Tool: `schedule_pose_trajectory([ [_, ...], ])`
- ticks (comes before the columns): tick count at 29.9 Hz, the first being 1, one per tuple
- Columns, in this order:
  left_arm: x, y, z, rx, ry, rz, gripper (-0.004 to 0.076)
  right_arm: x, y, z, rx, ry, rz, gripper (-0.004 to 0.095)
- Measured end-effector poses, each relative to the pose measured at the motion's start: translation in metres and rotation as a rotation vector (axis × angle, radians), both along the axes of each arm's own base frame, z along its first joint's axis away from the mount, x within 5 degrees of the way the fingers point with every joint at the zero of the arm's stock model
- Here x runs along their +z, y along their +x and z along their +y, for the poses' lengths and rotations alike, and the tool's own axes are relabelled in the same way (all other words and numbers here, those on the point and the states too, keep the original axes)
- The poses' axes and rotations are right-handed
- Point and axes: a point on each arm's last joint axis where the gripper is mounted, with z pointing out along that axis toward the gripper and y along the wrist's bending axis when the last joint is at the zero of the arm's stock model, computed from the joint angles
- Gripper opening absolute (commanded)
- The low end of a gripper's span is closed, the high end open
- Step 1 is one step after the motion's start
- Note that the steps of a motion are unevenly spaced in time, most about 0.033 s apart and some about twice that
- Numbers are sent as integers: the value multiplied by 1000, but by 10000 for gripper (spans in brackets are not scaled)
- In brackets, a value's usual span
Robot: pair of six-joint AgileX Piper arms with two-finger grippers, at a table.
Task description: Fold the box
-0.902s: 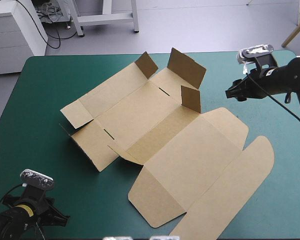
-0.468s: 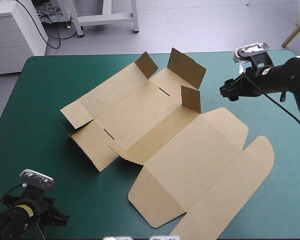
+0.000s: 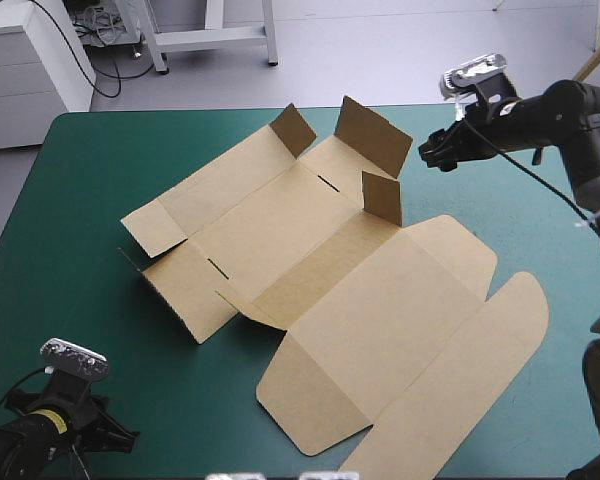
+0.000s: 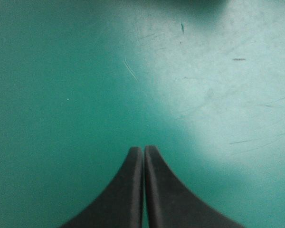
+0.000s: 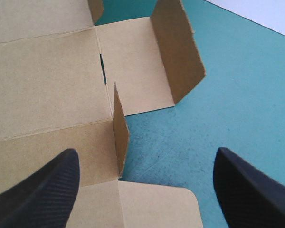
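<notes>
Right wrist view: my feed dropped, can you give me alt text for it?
The right gripper is open, its black fingers wide apart near the edge of the brown box, which lies mostly flat on the teal-green cover. Ahead of the gripper two flaps stand upright: a small flap nearest, a taller flap beyond it.

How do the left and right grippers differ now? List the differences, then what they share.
The left gripper is shut, its fingers meeting in a point; the right gripper is open, fingers wide apart. The left gripper sits over bare teal-green cover, away from the box; the right gripper has the box's raised flaps just ahead. Both hold nothing.
</notes>
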Motion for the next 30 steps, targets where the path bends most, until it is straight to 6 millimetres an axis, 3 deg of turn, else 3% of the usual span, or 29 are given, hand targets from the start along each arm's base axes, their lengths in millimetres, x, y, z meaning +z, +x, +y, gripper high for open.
schedule_pose_trajectory([
  [4, 0, 0, 0, -1, 1, 0, -10, -23, 24, 32, 86, -58, 32, 697],
  [8, 0, 0, 0, -1, 1, 0, -10, -59, 46, 55, 138, -141, 100, 697],
  [16, 0, 0, 0, -1, 1, 0, -10, -114, 70, 67, 163, -174, 228, 684],
  [24, 0, 0, 0, -1, 1, 0, -10, -137, 77, 71, 187, -167, 278, 629],
  [30, 0, 0, 0, -1, 1, 0, -10, -140, 80, 73, 184, -142, 262, 560],
])
